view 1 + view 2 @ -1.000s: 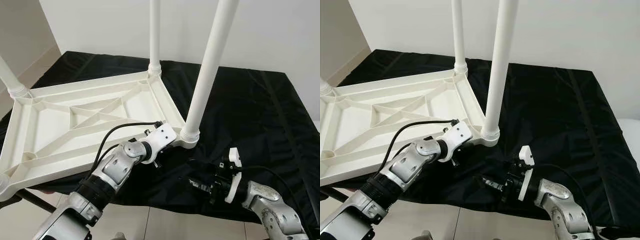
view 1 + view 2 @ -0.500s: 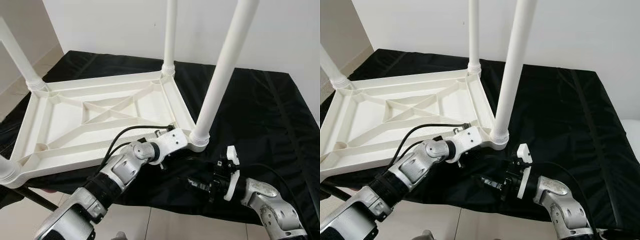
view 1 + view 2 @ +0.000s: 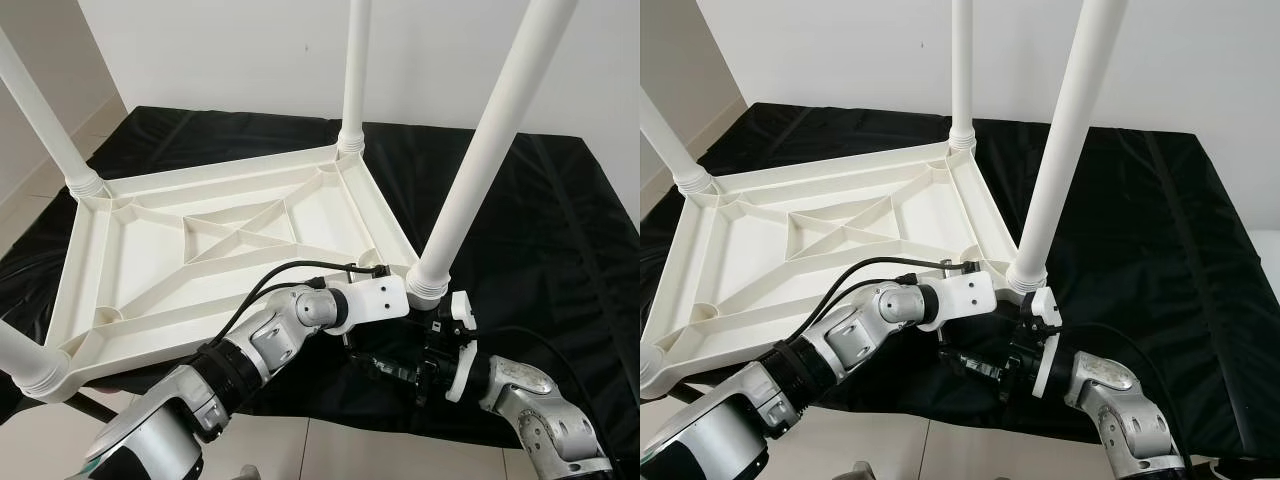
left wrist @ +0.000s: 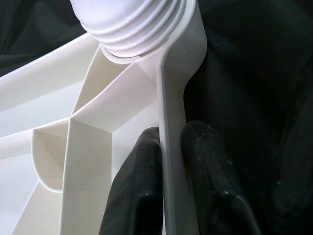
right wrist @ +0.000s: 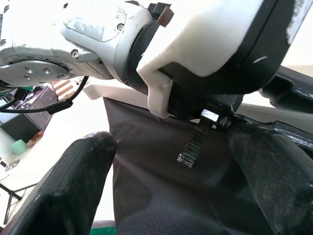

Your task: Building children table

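Four legs can be counted on the upturned white table top [image 3: 200, 250], all screwed into their corner sockets and pointing up: one far leg [image 3: 355, 70] at top centre, one near-right leg [image 3: 480, 170], one at the left edge [image 3: 40, 120], and one cut off at the lower left corner [image 3: 20, 360]. So the build looks pretty much done as far as legs go; judging by that, what's left is probably flipping or repositioning.

Compared with a second ago, the whole top has been shifted toward the right of the frame and swung a bit, the near-right corner now sitting almost over the right arm. Some of that may be down to the head camera moving, but the left gripper [image 3: 385, 310] has clearly been carried along with the rim. That reads as the table being dragged or turned by its edge.

One black cloth [image 3: 560, 230] is spread under everything.

Two grippers are in play. In the left wrist view the rim wall [image 4: 173, 147] is pinched between the two black fingers [image 4: 139, 191], just below the ribbed leg socket [image 4: 132, 29]. The right gripper [image 3: 400, 372] is held low at the bottom centre, just under that same corner, its fingers [image 5: 73, 191] spread wide with nothing between them.
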You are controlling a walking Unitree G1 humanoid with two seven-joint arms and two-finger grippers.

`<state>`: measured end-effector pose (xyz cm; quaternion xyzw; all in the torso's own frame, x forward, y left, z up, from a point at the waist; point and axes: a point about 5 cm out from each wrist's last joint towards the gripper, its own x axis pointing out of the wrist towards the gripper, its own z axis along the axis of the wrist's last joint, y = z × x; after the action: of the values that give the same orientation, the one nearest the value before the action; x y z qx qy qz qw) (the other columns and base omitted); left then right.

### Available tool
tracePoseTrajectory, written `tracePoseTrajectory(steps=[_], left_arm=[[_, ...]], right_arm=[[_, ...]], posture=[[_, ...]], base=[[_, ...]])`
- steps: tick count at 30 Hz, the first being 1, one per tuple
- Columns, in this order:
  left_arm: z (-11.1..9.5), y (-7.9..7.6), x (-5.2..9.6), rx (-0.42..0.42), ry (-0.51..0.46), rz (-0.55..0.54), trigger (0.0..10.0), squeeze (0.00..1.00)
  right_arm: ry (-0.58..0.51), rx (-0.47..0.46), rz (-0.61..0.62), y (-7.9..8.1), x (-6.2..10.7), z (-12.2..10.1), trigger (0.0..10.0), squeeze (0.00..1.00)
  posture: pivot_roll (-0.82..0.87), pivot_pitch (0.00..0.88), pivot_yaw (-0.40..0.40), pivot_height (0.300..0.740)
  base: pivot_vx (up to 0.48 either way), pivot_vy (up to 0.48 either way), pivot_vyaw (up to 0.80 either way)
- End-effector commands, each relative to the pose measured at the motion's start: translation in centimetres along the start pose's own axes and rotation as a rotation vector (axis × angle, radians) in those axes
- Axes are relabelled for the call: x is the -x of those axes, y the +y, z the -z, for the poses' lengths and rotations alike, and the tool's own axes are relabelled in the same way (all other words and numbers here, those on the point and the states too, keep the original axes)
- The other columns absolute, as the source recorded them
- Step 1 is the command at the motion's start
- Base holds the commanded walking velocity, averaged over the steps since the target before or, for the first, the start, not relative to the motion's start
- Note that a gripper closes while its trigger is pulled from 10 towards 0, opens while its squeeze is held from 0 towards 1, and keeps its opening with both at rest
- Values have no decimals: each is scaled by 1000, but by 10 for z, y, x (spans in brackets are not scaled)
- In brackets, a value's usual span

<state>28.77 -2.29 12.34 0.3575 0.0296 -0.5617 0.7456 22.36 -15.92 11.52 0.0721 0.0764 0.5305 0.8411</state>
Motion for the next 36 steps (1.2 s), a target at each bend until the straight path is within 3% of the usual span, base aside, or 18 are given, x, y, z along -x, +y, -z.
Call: tracePoseTrajectory(steps=[1, 2, 16, 21, 22, 26, 27, 32, 36], left_arm=[[-5, -20, -4, -6, -20, 289, 10000, 0], [-4, -17, -2, 21, -23, 283, 10000, 1000], [4, 5, 8, 47, -12, 203, 10000, 1000], [11, 18, 23, 70, 1, 163, 10000, 1000], [15, 23, 32, 84, 3, 156, 10000, 1000], [16, 26, 39, 92, 4, 153, 10000, 1000], [19, 28, 49, 124, -8, 156, 10000, 0], [20, 34, 70, 254, -68, 127, 10000, 0], [20, 37, 78, 270, -94, 94, 10000, 0]], right_arm=[[-8, -3, -15, 4, -3, 1, 10000, 0], [-8, -6, -16, 4, -3, 1, 10000, 0], [2, 1, -43, 0, -7, -1, 10000, 0], [7, -1, -48, -2, -8, 0, 10000, 0], [6, -4, -49, -4, -10, 0, 10000, 0], [5, -5, -50, -5, -11, 0, 10000, 0], [1, -4, -45, -7, -13, -1, 10000, 0], [-16, -6, -35, -14, -20, -3, 10000, 0], [-23, 5, -31, -17, -21, -6, 10000, 0]], posture=[[-99, 36, 80, 740], [-92, 33, 74, 740], [-75, 16, 50, 740], [-62, 3, 39, 740], [-49, 0, 34, 740], [-49, 0, 34, 740], [-34, 0, 26, 740], [-14, 0, 13, 740], [-8, 0, 9, 740]], base=[[0, 0, 0], [0, 0, 0], [0, 0, 0], [0, 0, 0], [0, 0, 0], [0, 0, 0], [0, 0, 0], [0, 0, 0], [0, 0, 0]])
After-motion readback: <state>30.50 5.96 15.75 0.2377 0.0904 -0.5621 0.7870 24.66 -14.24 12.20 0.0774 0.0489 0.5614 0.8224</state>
